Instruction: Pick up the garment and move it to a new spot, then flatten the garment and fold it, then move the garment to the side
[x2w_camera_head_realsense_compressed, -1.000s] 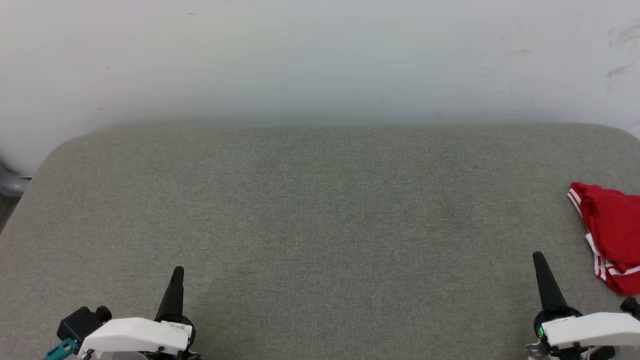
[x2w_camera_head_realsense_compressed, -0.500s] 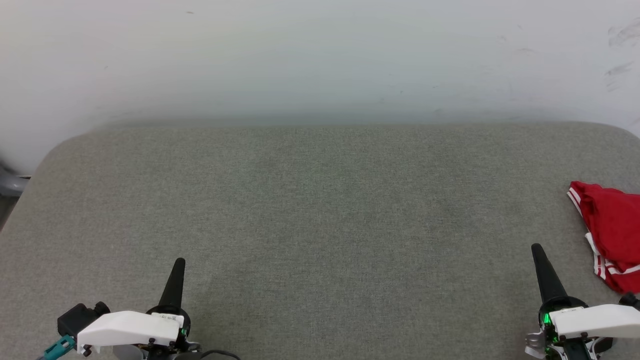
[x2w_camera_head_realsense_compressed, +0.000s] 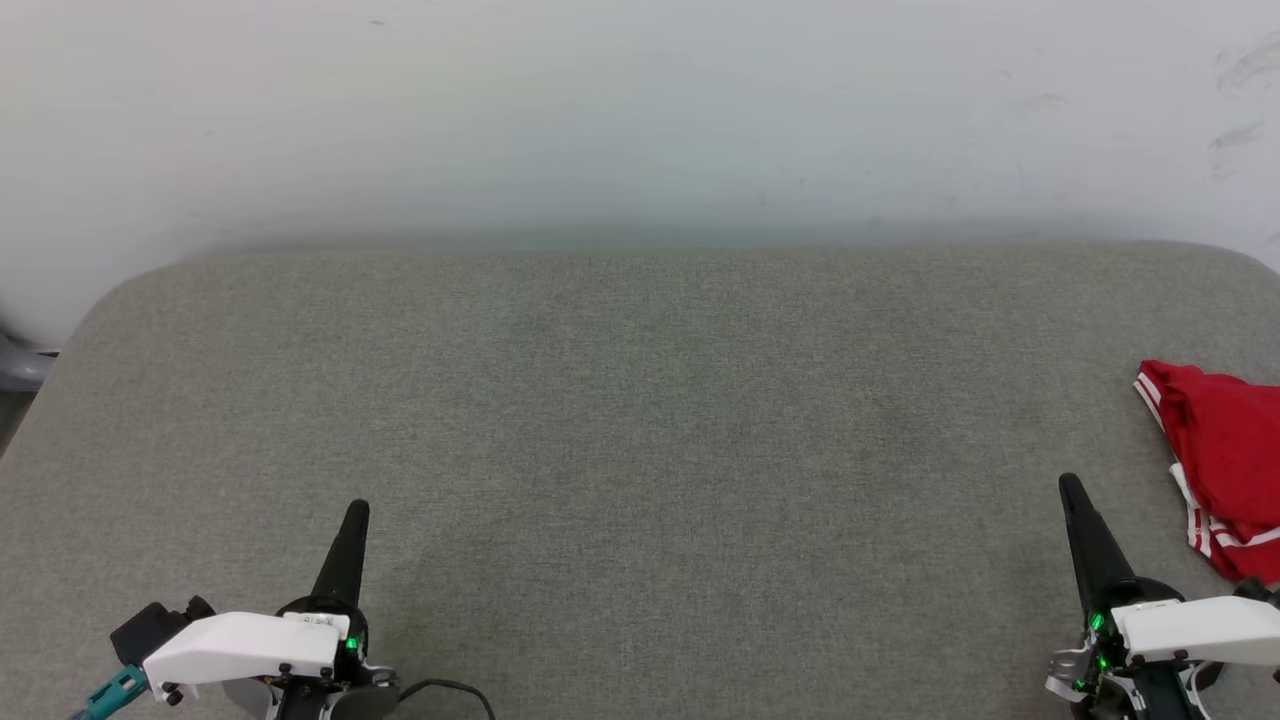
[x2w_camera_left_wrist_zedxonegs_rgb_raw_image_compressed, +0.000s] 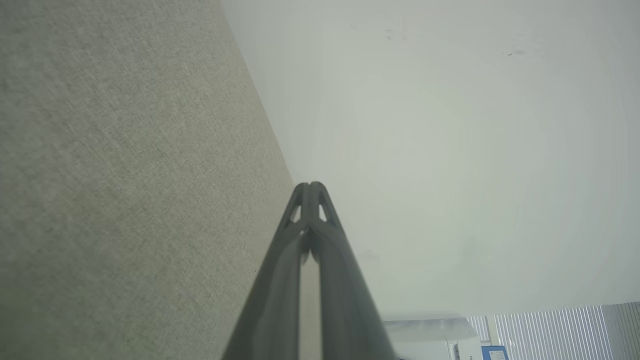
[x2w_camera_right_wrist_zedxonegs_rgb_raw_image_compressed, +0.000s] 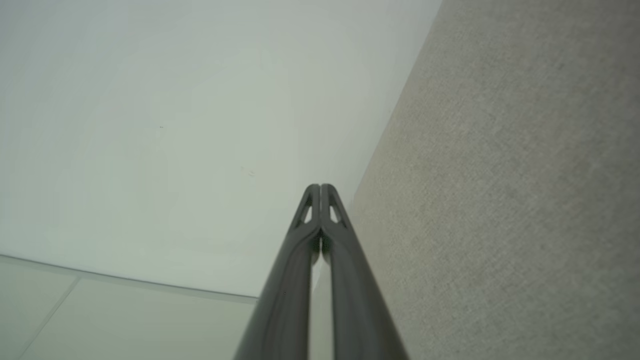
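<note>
One crumpled red garment (x2w_camera_head_realsense_compressed: 1228, 445) on coarse grey upholstery (x2w_camera_head_realsense_compressed: 640, 420); right claw (x2w_camera_head_realsense_compressed: 1071, 484) pinched.

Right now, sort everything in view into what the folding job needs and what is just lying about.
Job in hand:
garment, crumpled at the table's right edge
left gripper, shut, holding nothing
right gripper, shut, holding nothing
grey padded table

Just there:
white wall
grey object off the table's left end
window blinds
</note>
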